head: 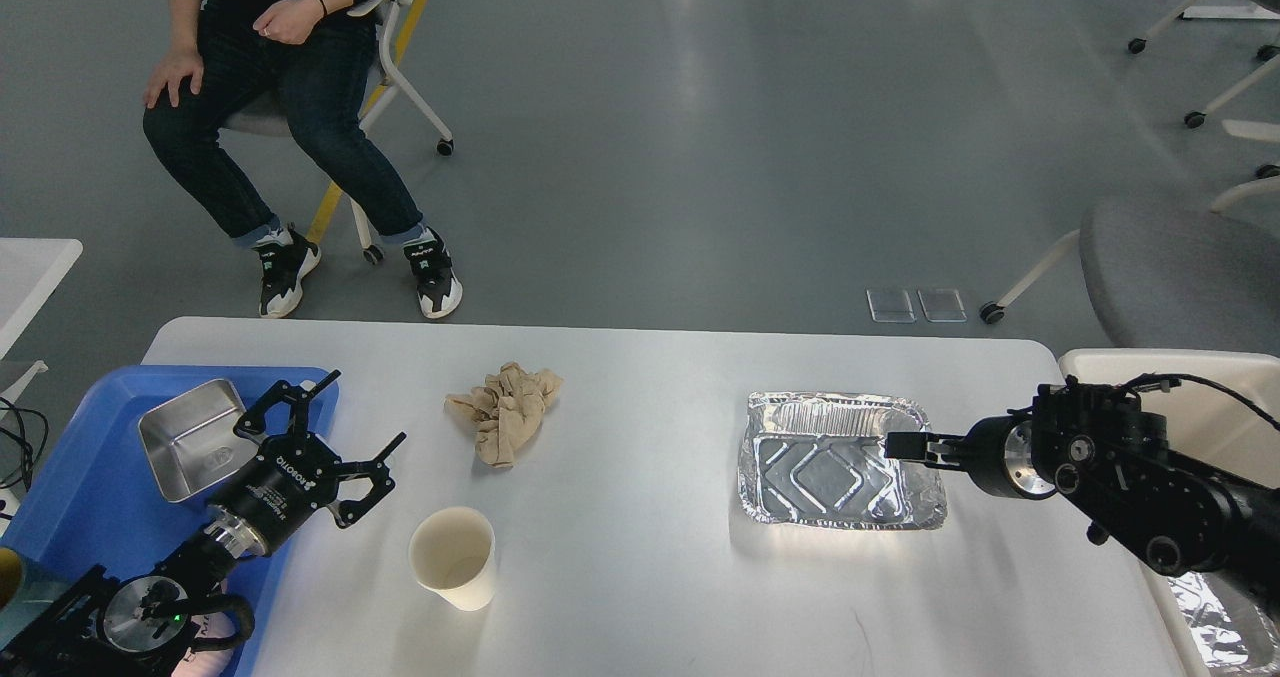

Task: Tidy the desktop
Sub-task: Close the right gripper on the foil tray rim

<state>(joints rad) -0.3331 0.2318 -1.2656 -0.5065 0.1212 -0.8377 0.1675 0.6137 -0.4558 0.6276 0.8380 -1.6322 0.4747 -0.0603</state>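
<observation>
Desk: the wide white desk (640, 577) with rounded corners fills the lower half of the head view; every place below is given relative to it.
Foil tray: an empty foil tray (838, 460) lies flat on the right half of the desk, probably waiting to be cleared away.
Right gripper: the right gripper (906, 446) reaches in from the desk's right edge to the tray's right rim. Its jaws are at the rim, but they are small and dark, so I cannot tell how far apart they are or whether they grip it.
Left gripper: the left gripper (335, 435) hangs over the desk's left edge, jaws spread wide and holding nothing.
Blue tray: a blue tray (80, 477) overlaps the desk's left end; it seems to be the collecting place.
Metal pan: a small metal pan (190, 437) sits inside the blue tray, apparently already sorted.
Paper cup: an upright, open paper cup (453, 557) stands near the desk's front edge, left of centre, close to the left gripper.
Cloth: a crumpled tan cloth (505, 413) lies toward the desk's back edge, left of centre.
Second bin: a pale bin (1170, 365) off the desk's right end shows foil inside.
Writing: white lettering on the left gripper's body appears to read ROBOTIQ; nothing else is legible.
</observation>
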